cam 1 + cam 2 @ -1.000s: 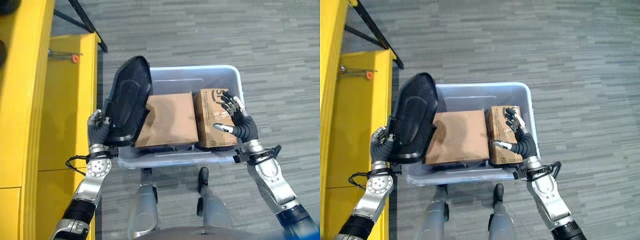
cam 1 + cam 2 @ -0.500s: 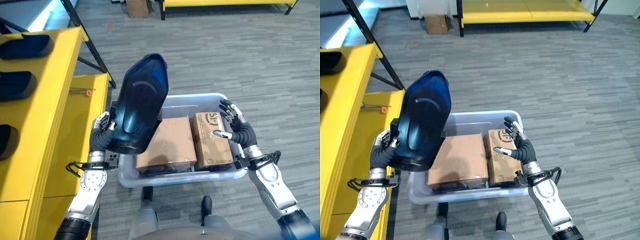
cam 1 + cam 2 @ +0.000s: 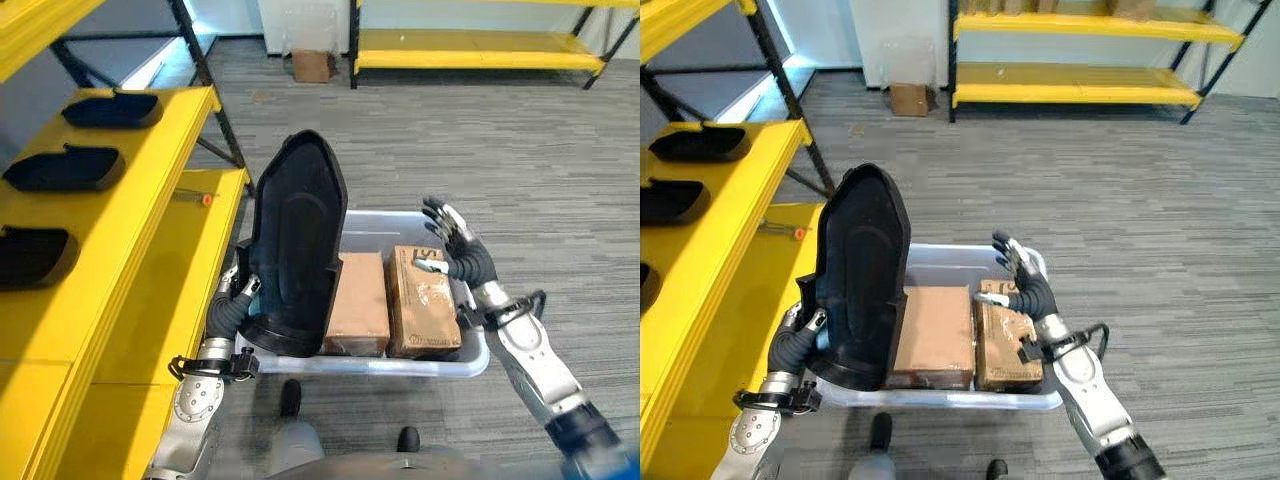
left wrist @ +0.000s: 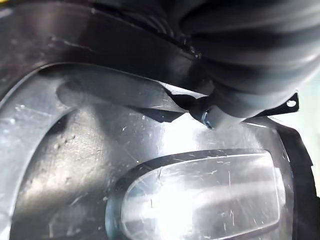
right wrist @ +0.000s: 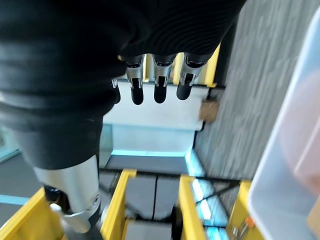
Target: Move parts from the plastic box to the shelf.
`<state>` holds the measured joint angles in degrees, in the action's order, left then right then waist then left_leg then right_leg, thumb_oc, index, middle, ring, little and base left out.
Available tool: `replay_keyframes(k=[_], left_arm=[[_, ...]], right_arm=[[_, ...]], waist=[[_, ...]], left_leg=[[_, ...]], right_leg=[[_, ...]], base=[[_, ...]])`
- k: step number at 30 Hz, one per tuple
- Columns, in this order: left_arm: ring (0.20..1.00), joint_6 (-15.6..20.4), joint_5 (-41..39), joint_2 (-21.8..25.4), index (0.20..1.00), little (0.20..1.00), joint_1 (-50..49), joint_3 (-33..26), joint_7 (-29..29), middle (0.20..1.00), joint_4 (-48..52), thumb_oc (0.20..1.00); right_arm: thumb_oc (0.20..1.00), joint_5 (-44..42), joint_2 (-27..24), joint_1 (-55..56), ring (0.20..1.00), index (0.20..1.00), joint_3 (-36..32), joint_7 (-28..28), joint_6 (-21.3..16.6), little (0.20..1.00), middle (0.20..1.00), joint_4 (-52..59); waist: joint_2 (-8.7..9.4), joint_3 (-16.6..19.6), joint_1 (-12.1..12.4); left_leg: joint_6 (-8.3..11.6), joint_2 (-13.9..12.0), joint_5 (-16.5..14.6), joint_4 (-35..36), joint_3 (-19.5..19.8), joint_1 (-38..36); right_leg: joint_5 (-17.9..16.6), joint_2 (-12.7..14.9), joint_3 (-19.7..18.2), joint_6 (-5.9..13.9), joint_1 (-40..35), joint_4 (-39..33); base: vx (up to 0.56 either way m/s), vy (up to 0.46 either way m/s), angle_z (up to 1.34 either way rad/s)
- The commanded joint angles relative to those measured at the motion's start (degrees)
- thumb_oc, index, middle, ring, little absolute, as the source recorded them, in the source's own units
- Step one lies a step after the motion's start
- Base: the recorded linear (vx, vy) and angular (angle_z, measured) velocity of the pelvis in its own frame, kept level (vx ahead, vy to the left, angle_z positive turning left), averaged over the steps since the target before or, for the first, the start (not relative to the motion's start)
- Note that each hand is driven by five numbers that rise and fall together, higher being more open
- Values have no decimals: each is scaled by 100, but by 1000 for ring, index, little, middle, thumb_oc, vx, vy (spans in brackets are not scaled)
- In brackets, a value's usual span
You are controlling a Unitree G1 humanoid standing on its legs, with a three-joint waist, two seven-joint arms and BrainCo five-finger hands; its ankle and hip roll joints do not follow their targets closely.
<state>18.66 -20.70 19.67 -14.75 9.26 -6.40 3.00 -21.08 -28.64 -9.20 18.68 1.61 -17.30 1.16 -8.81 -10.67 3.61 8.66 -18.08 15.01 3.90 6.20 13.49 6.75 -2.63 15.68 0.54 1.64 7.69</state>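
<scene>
A big black moulded part [image 3: 295, 250] stands nearly upright over the left end of the pale plastic box [image 3: 400, 366]. My left hand [image 3: 232, 305] is shut on the part's lower edge; its glossy surface [image 4: 150, 190] lies close in the left wrist view. Two brown cardboard boxes [image 3: 358, 303] [image 3: 422, 300] lie in the plastic box. Above the right one hovers my right hand [image 3: 452, 250], open, its fingers [image 5: 155, 80] straight and holding nothing. The yellow shelf [image 3: 130, 230] runs along my left.
Three black parts [image 3: 112, 108] [image 3: 62, 168] [image 3: 30, 255] lie on the yellow shelf's upper board. A small orange-tipped item [image 3: 205, 199] rests on its lower board. A black shelf post [image 3: 205, 75] slants behind. A second yellow rack [image 3: 470, 45] and a carton [image 3: 312, 65] stand far back.
The view has tilted up, bringing the shelf and the back of the room into sight. The left hand has raised the black part and turned it more upright. The right hand stays over the box.
</scene>
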Motion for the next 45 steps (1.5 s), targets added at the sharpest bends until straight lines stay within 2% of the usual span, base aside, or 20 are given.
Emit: replay_keyframes(k=[1,3,4,8,11,12,14,18,21,24,26,27,28,29,31,34,36,39,42,45], left_arm=[[200,424,-144,374,200,200,730,-417,-37,200,214,200],[200,450,-152,341,200,200,811,-438,-38,200,277,200],[200,440,-110,336,200,200,927,-391,-51,200,335,200],[200,410,-145,297,200,200,1172,-228,-20,200,366,200],[200,366,-141,295,200,200,1201,-183,47,200,446,200],[200,360,-116,310,200,200,1185,-175,66,200,449,200],[200,360,83,491,200,200,1024,-335,98,200,573,200],[200,329,208,525,200,200,765,-532,69,200,605,200],[200,319,410,587,200,200,531,-806,79,200,602,200],[200,321,514,698,200,200,568,-792,108,200,600,200],[200,330,572,746,200,200,611,-792,70,200,537,200],[200,332,573,746,200,200,617,-792,69,200,534,200],[200,376,526,740,200,200,700,-715,45,200,384,200],[200,367,513,741,200,200,686,-703,90,200,370,200],[200,332,564,740,200,200,583,-745,160,200,438,200],[200,310,521,668,200,200,502,-772,143,200,452,200],[200,351,376,586,200,200,571,-678,103,200,437,200],[200,323,134,539,200,200,486,-671,158,200,495,200],[200,259,-221,460,200,200,654,-561,277,200,536,200],[200,274,-166,474,200,200,971,-473,265,200,582,200]], right_arm=[[1000,197,32,-393,1000,1000,-78,212,-354,1000,1000,157],[1000,156,21,-321,1000,1000,-95,158,-367,1000,1000,226],[1000,123,54,-191,1000,1000,-97,138,-369,1000,1000,282],[1000,45,102,274,1000,1000,-287,161,-283,1000,1000,267],[1000,-54,83,549,1000,1000,-552,147,-274,1000,1000,332],[1000,-53,104,591,1000,1000,-580,143,-263,1000,1000,327],[1000,-60,189,784,1000,1000,-686,72,-225,1000,1000,267],[1000,-17,297,846,1000,1000,-612,-7,-141,1000,1000,186],[1000,80,438,804,1000,1000,-483,-62,-50,1000,1000,64],[1000,72,549,928,1000,1000,-501,-86,-19,1000,1000,57],[1000,39,602,1007,1000,1000,-459,-147,4,1000,1000,52],[1000,38,602,1003,1000,1000,-460,-148,4,1000,1000,51],[1000,-83,572,1056,1000,1000,-439,-238,10,1000,1000,67],[1000,-127,531,1093,1000,1000,-419,-303,32,1000,1000,96],[1000,-187,456,1205,1000,1000,-388,-463,41,1000,1000,145],[1000,-281,449,1216,1000,1000,-323,-513,11,1000,1000,63],[1000,-294,411,1086,1000,1000,-211,-466,-50,1000,1000,128],[1000,-319,340,1071,1000,1000,-240,-471,-49,1000,1000,194],[1000,-430,206,969,1000,1000,-295,-446,-60,1000,1000,206],[1000,-374,57,857,1000,1000,-410,-342,-83,1000,1000,225]], waist=[[743,-59,130],[872,-17,26],[898,67,-163],[724,253,-587],[636,345,-690],[637,349,-659],[798,329,-428],[996,353,-241],[1338,353,104],[1398,370,56],[1333,393,-146],[1349,402,-138],[1249,375,-456],[1215,331,-506],[1208,297,-558],[1283,321,-619],[1316,305,-607],[1319,325,-510],[1334,121,-523],[1351,-19,-584]], left_leg=[[31,-217,482,-284,-522,-299],[-120,-34,-175,-1343,-606,-522],[-154,-179,-308,-1870,-985,-884],[15,-332,-535,-1419,-1319,-1918],[-91,-32,-1317,-643,-1691,-1975],[-105,37,-1395,-575,-1704,-1971],[-217,424,-1613,-265,-1507,-1871],[-350,745,-1722,-34,-1244,-1816],[-593,1360,-2253,-826,-800,-1291],[-801,1773,-2237,-957,-683,-1127],[-955,1887,-2163,-759,-567,-1281],[-962,1907,-2135,-744,-581,-1265],[-1052,1923,-2003,-564,-315,-1392],[-1079,1907,-1933,-462,-279,-1464],[-1125,1924,-1761,-243,-249,-1526],[-1118,2004,-1640,-119,-207,-1524],[-1026,1990,-1614,-218,-176,-1448],[-971,1939,-1687,-368,-190,-1396],[-792,2101,-2024,-1683,-153,-798],[-621,1844,-2177,-2436,-256,-469]], right_leg=[[41,1040,19,325,401,513],[-188,1249,305,224,518,345],[-222,1362,660,109,594,356],[-213,1767,1279,300,740,778],[-376,2086,1470,513,700,1006],[-411,2143,1481,539,675,1008],[-991,2543,1693,890,410,679],[-1348,2738,1914,1124,90,294],[-2060,3133,2034,1387,-340,-195],[-2434,3342,1727,1362,-356,-300],[-2334,3164,781,1210,-105,-45],[-2346,3184,762,1207,-71,-42],[-1862,2261,-756,920,285,81],[-1577,1833,-1094,823,461,239],[-1138,1271,-1082,672,619,343],[-890,679,-1025,540,612,172],[-880,597,-1406,538,381,-161],[-836,692,-1205,521,296,-205],[-664,788,-989,382,318,-10],[-442,822,-762,240,317,377]], base=[[-256,-127,148],[-367,-178,129],[-275,-78,114],[-99,139,212],[16,168,161],[92,326,133],[42,350,97],[17,162,70],[41,338,65],[1,357,73],[20,320,42],[65,251,37],[64,239,29],[46,307,19],[-10,129,20],[0,-13,-7],[-5,-137,-20],[17,-127,24],[-44,-152,41],[-41,-62,88]])
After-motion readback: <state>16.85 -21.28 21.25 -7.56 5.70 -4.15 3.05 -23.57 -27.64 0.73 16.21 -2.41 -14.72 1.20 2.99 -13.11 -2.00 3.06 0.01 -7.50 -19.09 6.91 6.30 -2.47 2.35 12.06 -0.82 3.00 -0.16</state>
